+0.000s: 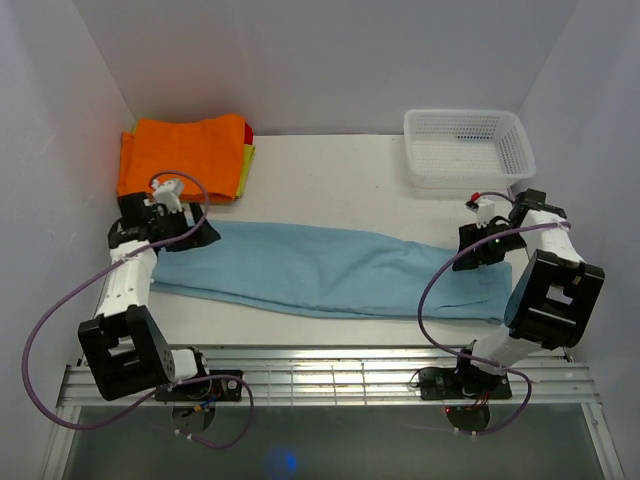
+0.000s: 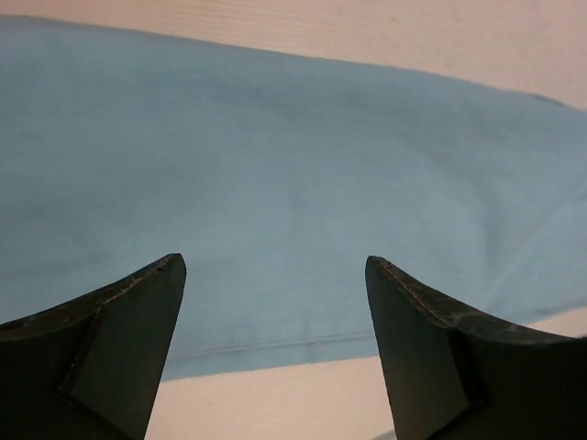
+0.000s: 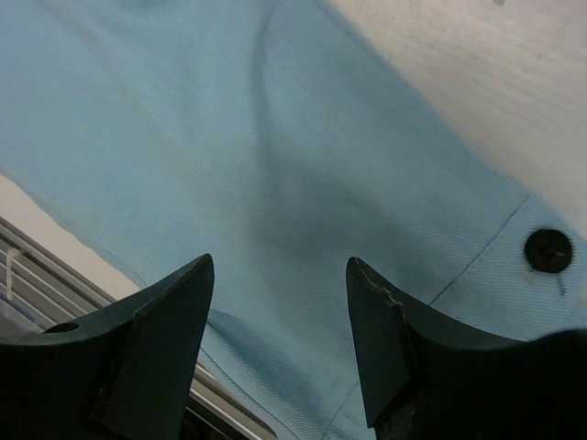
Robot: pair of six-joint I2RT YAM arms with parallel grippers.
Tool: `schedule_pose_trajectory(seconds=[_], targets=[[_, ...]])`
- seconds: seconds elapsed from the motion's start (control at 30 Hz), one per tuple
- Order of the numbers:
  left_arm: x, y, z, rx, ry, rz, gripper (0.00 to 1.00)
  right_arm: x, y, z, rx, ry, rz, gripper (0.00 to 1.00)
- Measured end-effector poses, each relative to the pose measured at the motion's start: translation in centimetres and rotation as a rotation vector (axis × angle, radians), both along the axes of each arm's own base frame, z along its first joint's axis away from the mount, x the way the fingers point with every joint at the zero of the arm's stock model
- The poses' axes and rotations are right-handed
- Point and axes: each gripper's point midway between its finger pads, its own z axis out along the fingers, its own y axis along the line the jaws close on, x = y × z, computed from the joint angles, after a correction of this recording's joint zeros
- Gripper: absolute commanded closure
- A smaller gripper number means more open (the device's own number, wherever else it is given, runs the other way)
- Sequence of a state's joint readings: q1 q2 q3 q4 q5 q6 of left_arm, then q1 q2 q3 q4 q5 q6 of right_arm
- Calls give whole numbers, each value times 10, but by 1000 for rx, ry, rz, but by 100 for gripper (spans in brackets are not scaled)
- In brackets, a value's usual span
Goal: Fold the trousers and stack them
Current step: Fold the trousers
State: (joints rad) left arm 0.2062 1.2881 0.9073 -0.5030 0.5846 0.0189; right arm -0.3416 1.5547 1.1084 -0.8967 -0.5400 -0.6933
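Observation:
The light sky-blue trousers [image 1: 330, 270] lie flat across the table, folded lengthwise, leg ends at the left and waistband at the right. My left gripper [image 1: 197, 236] hovers open over the leg hems; in the left wrist view the trousers [image 2: 275, 183] cross the frame with table above and below, a long side edge between the fingers [image 2: 138, 321]. My right gripper [image 1: 478, 255] is open above the waist end; the right wrist view shows the trousers [image 3: 229, 137] with a dark button [image 3: 548, 249] on the waistband. Neither gripper holds cloth.
A bright orange folded garment [image 1: 180, 155] lies on yellow and red cloths at the back left. A white mesh basket [image 1: 467, 146] stands at the back right. A metal rail [image 1: 330, 375] runs along the table's near edge.

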Motion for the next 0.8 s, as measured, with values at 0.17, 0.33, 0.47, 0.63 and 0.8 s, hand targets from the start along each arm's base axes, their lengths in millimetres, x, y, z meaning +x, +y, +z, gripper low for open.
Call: schedule_pose_trajectory(seconds=[0.17,0.33,0.47,0.63,0.8], targets=[[-20,105,-6,-44,66,295,9,-17,-22,-58,-82,172,0,36],[-48,149,-28,-144,155,423,9,-4,-51,-65,-142,203,-22,37],[-56,161,-35,-175,176,431,8,16,-83,-68,-262,181,-20,35],[-63,170,-44,-181,184,426,5,41,-116,-70,-405,122,-11,32],[-60,174,-68,-221,236,400,5,54,-125,-68,-453,92,-1,31]])
